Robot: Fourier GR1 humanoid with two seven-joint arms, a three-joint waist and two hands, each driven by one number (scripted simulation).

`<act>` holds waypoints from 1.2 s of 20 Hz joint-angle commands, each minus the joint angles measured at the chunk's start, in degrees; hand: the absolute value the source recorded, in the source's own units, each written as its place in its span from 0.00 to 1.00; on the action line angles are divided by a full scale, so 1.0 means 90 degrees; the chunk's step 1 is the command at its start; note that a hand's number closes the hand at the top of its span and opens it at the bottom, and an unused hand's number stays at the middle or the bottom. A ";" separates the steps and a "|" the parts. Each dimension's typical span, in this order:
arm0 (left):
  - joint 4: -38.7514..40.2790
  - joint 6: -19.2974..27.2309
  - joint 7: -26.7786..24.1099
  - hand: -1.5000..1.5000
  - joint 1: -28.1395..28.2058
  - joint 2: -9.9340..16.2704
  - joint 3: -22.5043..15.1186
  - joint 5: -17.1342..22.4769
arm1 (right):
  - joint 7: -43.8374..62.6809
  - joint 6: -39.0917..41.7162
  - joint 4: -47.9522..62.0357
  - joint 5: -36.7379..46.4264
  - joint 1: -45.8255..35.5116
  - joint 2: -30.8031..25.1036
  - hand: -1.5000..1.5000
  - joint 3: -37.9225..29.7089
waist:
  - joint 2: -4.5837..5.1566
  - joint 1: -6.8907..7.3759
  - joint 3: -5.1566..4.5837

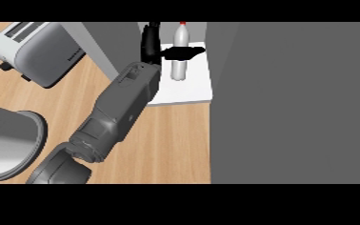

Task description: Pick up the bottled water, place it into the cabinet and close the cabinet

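Upper left of frame: a toaster [38,50] sat on the wooden counter [169,143]. Lower left edge: part of a grey round vessel [14,143]; its contents could not be made out.

Centre: one grey forearm rose from the lower left toward top centre. From its position I judged it the left hand [156,47], though that is not certain. Its black fingers were open beside the bottled water [180,52], pointing straight ahead, thumb crossing the bottle's front. The bottle stood upright, red cap at the top, over the white shelf [190,88] of the open cabinet [98,43].

Right half of frame: a large grey panel [288,105], probably the cabinet door, swung open. The right hand did not show.

Progress, as judged: pick-up done, the bottle in the cabinet. Remaining: withdraw, close the door.
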 commanded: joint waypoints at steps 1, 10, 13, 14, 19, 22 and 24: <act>-0.0053 -0.0425 -0.0668 0.00 0.0221 -0.0003 0.0093 0.0000 | 0.0181 -0.0117 -0.0642 0.0130 0.0117 0.0180 0.00 -0.0003 | -0.0021 0.0100 0.0004; -0.1191 -0.0269 -0.0550 0.00 0.0921 -0.0003 -0.0706 0.0901 | 0.0612 -0.0584 -0.0880 -0.0039 -0.0153 0.0021 0.00 0.0031 | -0.0114 0.0144 0.0006; -0.1678 -0.0198 -0.0255 0.00 0.0871 -0.0003 -0.0915 0.1006 | 0.0444 -0.0260 -0.0969 0.0296 0.0265 0.0409 0.00 0.0032 | -0.0144 0.0206 0.0010; -0.2005 -0.0067 -0.0218 0.00 0.1293 -0.0003 -0.1195 0.1291 | 0.0500 -0.0305 -0.0892 -0.0156 0.0104 0.0032 0.00 -0.0289 | -0.0155 0.0189 0.0007; -0.3133 0.0103 -0.0079 0.00 0.2080 -0.0003 -0.2004 0.1560 | 0.0774 -0.0700 -0.1102 -0.0229 -0.0109 0.0003 0.00 -0.0201 | -0.0151 0.0340 0.0005; -0.3932 0.0176 -0.0291 0.00 0.3001 -0.0003 -0.2507 0.1577 | 0.0769 -0.0669 -0.1389 -0.0019 0.0263 0.0236 0.00 -0.0069 | -0.0183 0.0364 0.0001; -0.4720 0.0543 0.0033 0.00 0.3360 -0.0003 -0.2811 0.1593 | 0.0658 -0.0542 -0.1137 -0.0143 0.0212 0.0245 0.00 -0.0145 | -0.0203 0.0453 0.0007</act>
